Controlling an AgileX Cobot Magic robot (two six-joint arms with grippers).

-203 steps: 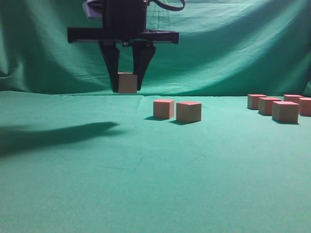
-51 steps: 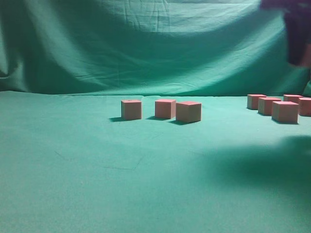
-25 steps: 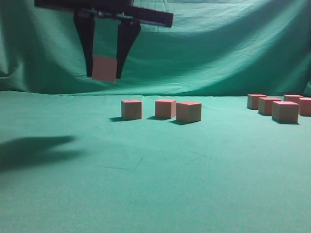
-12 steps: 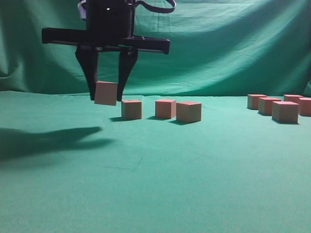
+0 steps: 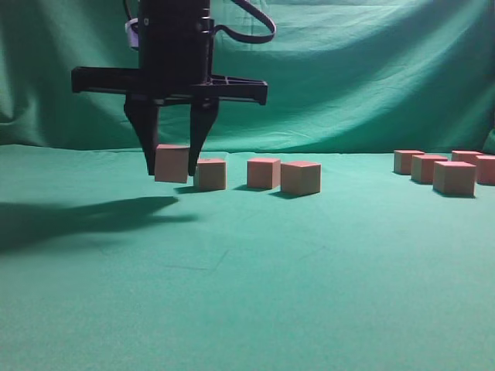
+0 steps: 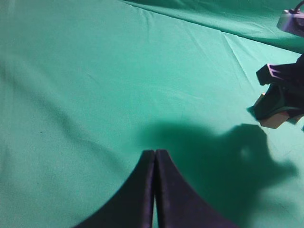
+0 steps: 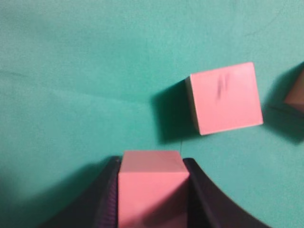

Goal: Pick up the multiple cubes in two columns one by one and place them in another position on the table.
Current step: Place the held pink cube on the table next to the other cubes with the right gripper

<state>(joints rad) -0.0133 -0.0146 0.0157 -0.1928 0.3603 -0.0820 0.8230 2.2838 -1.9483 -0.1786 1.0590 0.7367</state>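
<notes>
Right gripper [image 5: 172, 164] closed on a cube [image 5: 172, 163], one black finger [image 5: 145, 136] pressed to each side; held cube level, low over the table [image 5: 255, 286] — contact with the cloth not determinable from the exterior view, the cube's underside merging with shadow. From the right wrist view, held cube's top face pink, lower part cut off by the frame edge, fingers only partly in frame.

Just right of the held cube, a second cube [image 5: 210, 173] resting on the cloth, partly overlapped by the right finger in the exterior view; a faint dark mark on its top in the right wrist view. Two further cubes [image 5: 262, 172] [image 5: 301, 177] continuing the row to the right, close together. A corner of one of these barely visible at the right edge of the wrist view, blurred.

Far right, a cluster of cubes [image 5: 454, 177] — five discernible, overlapping one another, the last cut off by the frame edge; exact count uncertain.

Left gripper [image 6: 155, 190] shut, finger tips pressed together, hovering above bare cloth, well apart from the cubes. Green backdrop [image 5: 348, 77] behind.
</notes>
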